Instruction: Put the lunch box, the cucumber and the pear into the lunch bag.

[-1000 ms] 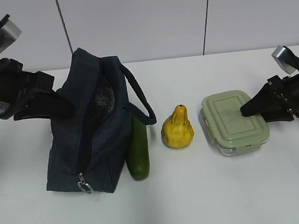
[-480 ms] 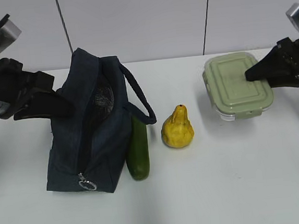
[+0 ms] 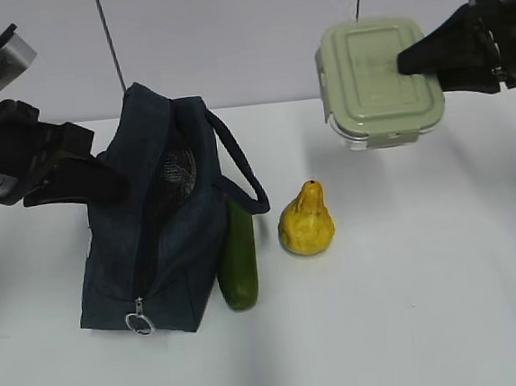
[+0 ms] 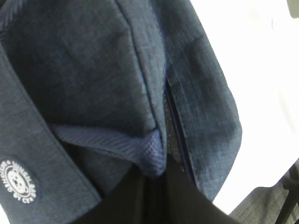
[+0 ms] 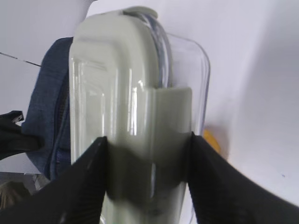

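The navy lunch bag (image 3: 162,228) stands at the left, its top seam parted. My left gripper (image 3: 117,187) is shut on a fold of fabric at the bag's upper left edge, which shows close up as a pinched blue fold (image 4: 152,158) in the left wrist view. The dark green cucumber (image 3: 239,262) lies against the bag's right side. To its right on the table sits the yellow pear (image 3: 306,220). High at the upper right, my right gripper (image 3: 409,58) is shut on the lunch box (image 3: 375,79), held in the air. Both fingers clamp its sage-green lid and clear base (image 5: 126,102).
The zipper's ring pull (image 3: 139,323) hangs at the bag's near bottom corner. The strap handle (image 3: 237,159) arcs over the bag's right side, above the cucumber. A white wall with dark seams stands behind the white table (image 3: 413,306).
My right gripper has lifted the lunch box off the table, up and a little to the left. The left gripper, the bag, the cucumber and the pear have stayed put.
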You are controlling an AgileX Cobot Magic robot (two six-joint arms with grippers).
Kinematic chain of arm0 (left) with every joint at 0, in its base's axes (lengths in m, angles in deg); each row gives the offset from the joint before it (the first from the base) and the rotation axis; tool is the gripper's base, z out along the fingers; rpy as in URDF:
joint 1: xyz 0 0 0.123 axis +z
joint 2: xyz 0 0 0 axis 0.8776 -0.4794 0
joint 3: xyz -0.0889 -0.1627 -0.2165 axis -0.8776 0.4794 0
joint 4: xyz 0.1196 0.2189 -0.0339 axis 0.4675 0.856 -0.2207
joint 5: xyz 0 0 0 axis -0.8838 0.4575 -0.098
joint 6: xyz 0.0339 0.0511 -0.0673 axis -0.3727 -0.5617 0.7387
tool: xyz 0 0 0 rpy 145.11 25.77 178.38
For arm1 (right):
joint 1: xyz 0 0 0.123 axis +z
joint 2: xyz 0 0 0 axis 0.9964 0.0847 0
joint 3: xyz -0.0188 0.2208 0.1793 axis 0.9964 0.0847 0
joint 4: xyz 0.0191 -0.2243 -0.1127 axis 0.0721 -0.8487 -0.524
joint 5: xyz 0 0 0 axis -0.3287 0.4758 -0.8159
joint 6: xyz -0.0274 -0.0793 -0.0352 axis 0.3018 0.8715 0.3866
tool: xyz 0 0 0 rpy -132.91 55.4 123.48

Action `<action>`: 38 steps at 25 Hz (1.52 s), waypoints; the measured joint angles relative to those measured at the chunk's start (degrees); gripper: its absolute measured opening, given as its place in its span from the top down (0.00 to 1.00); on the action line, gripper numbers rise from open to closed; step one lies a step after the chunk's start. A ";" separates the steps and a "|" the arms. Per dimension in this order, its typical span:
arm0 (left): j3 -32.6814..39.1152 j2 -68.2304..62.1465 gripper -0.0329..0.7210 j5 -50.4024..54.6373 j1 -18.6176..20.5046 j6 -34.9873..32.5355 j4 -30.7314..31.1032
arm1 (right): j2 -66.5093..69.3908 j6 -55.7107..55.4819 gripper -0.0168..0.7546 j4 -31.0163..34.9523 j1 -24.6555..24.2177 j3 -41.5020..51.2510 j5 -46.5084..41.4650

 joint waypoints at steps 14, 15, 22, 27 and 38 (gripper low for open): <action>0.00 0.00 0.95 0.00 0.00 -0.35 -1.84 | -0.13 -0.61 0.48 7.34 16.28 -6.30 -0.66; 0.00 0.00 0.95 0.00 0.00 -0.41 -1.98 | -0.13 -0.61 0.48 7.48 17.05 -6.30 -0.66; 0.00 0.00 0.95 -0.05 0.00 -1.68 -4.27 | -0.13 -0.64 0.48 7.69 23.05 -6.30 5.15; 0.00 0.00 0.95 -0.11 0.00 -1.89 -4.36 | 0.91 -0.17 0.48 8.53 25.13 -6.30 9.13; 0.00 0.00 0.95 -0.10 -0.06 -1.93 -4.36 | 6.81 -0.38 0.48 4.24 25.13 -6.46 11.08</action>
